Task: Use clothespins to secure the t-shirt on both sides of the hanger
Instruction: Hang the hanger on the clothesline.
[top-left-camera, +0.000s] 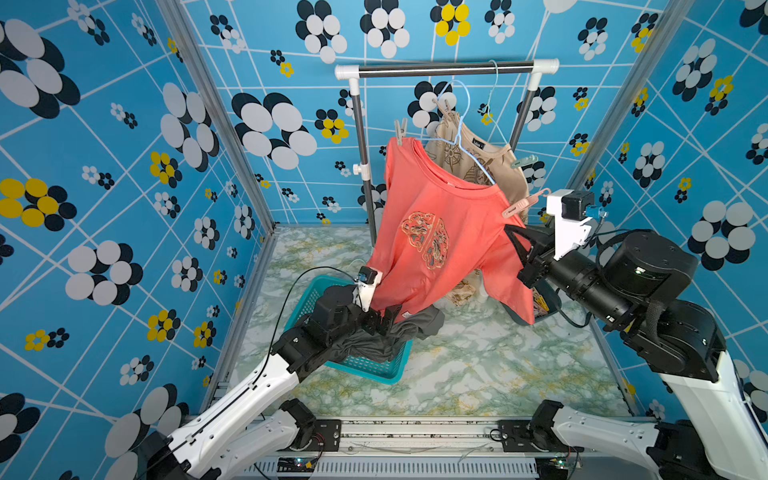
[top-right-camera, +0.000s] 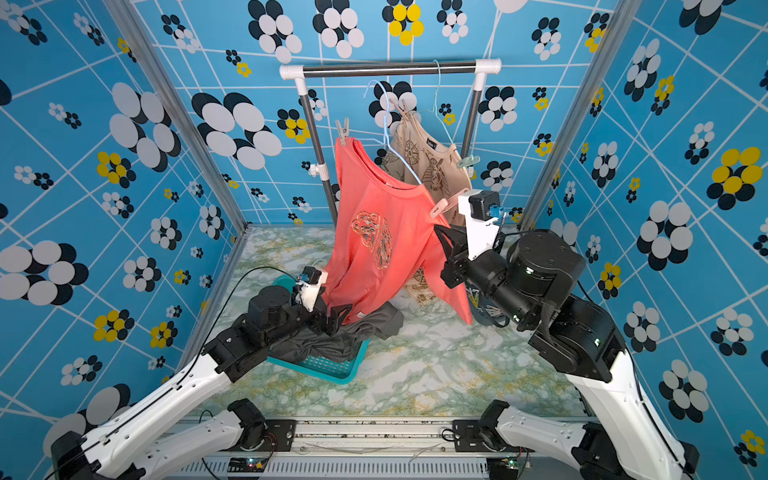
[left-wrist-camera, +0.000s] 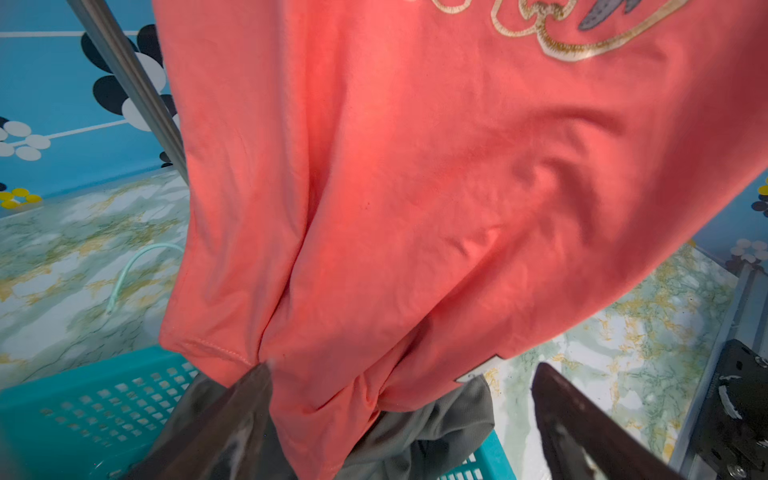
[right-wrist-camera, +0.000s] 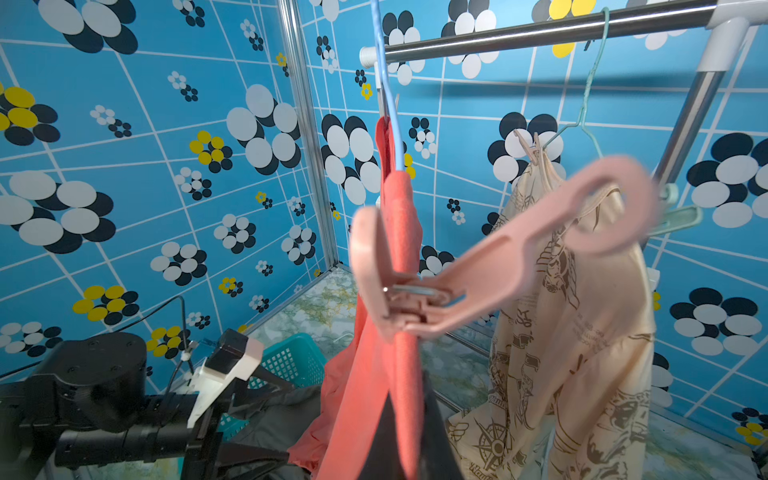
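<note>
Clothespins sit on both shoulders of the coral t-shirt (top-left-camera: 436, 232): a beige clothespin (top-left-camera: 400, 132) upright on the left, far shoulder, and a pink clothespin (top-left-camera: 519, 204) on the right, near shoulder, handles sticking out to the right; in the right wrist view the pink clothespin (right-wrist-camera: 478, 266) bites over the shoulder fabric, blurred. It hangs on a light-blue hanger (right-wrist-camera: 395, 133) not hooked on the rail (top-left-camera: 444, 70), turned so the right shoulder comes nearer. Right gripper (top-left-camera: 510, 231) just below the pink clothespin, jaws clenched on the edge of the t-shirt's right sleeve, fabric running between the black fingers. Left gripper (top-left-camera: 384, 319) low at the left, jaws spread wide, nothing gripped; the hem hangs between its fingers (left-wrist-camera: 232, 415), touching one. Under it a teal basket (top-left-camera: 365, 370), a dark grey garment (top-left-camera: 374, 345) spilling over the rim. Behind the t-shirt, a beige printed shirt (top-left-camera: 496, 164) on a mint hanger (right-wrist-camera: 587, 89), with a mint clothespin (top-left-camera: 524, 161) on its right shoulder
</note>
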